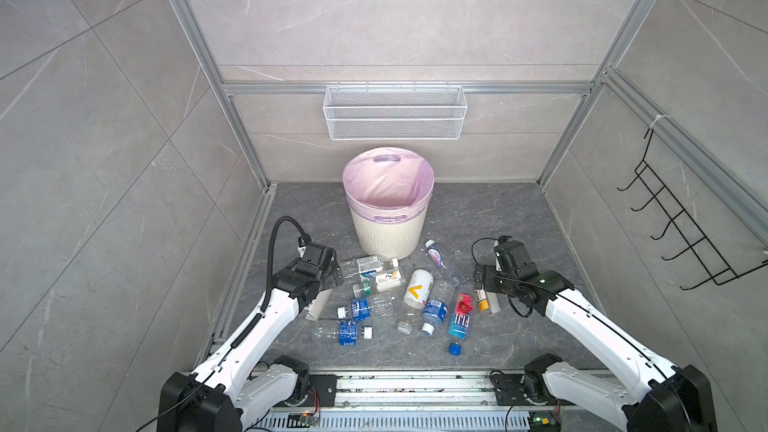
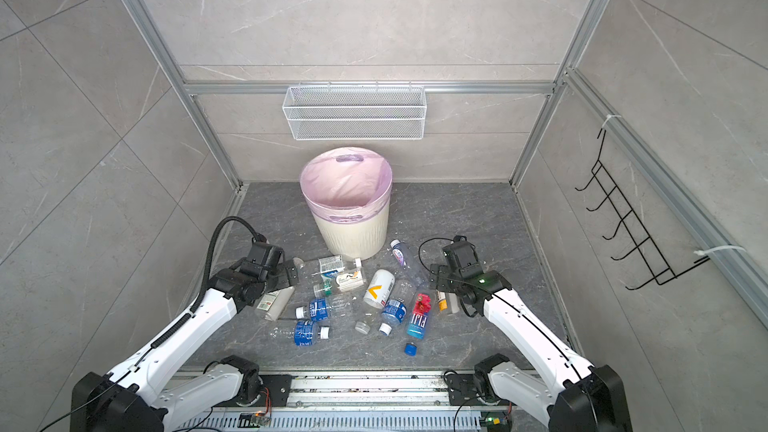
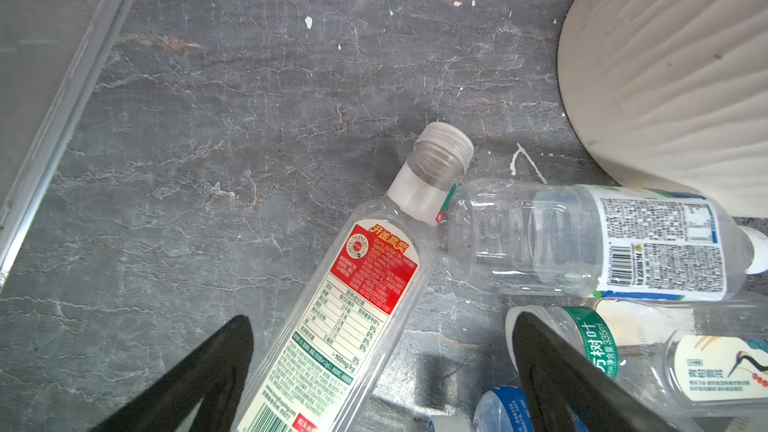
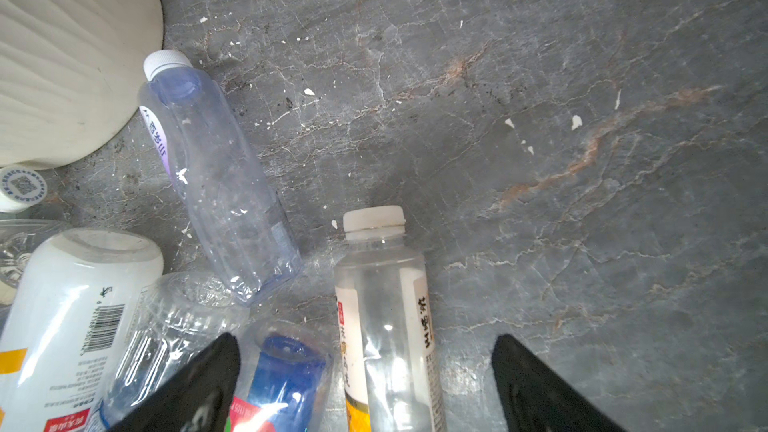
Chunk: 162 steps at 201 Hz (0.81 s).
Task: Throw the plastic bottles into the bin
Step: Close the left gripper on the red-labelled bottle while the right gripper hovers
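The bin, cream and ribbed with a pink liner, stands at the back of the floor. Several plastic bottles lie scattered in front of it. My left gripper hangs open low over a clear bottle with a red and green label, which lies between the jaws untouched. My right gripper is open over a clear bottle with a white cap and yellow label. The bin's wall shows in both wrist views.
A white wire-mesh basket hangs on the back wall above the bin. A black hook rack is on the right wall. A loose blue cap lies near the front. An aluminium rail edges the floor on the left.
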Tool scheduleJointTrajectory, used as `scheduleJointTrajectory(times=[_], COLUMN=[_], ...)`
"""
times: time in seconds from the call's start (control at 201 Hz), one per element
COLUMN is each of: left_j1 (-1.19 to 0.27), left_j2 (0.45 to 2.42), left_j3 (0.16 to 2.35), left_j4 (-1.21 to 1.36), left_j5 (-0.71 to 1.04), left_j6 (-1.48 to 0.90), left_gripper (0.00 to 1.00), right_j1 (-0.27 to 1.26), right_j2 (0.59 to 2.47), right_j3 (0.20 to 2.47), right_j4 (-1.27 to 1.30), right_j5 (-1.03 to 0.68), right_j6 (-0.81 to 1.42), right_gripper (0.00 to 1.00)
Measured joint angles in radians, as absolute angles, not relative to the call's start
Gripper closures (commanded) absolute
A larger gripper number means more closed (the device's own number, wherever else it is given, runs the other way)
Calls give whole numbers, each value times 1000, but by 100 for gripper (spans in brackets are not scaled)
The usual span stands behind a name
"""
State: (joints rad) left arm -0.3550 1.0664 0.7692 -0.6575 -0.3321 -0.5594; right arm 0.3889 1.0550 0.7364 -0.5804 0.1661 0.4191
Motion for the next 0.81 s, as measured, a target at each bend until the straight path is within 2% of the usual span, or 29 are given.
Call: scheduleJointTrajectory(times=[0.363,0.807], left_j1=[-218,-175], left_j2=[1111,1158], left_j3=[705,669], left_j4=[-642,-579], left_j5=[-147,-120], left_j6=[-569,-569], left_gripper=[0,1], right_j1=[389,389], right_j2=[1036,1036], right_j3=[736,736], right_j4=[-580,-580], right_j5=[163,162], right_j6=[419,419], right_gripper=[3,3])
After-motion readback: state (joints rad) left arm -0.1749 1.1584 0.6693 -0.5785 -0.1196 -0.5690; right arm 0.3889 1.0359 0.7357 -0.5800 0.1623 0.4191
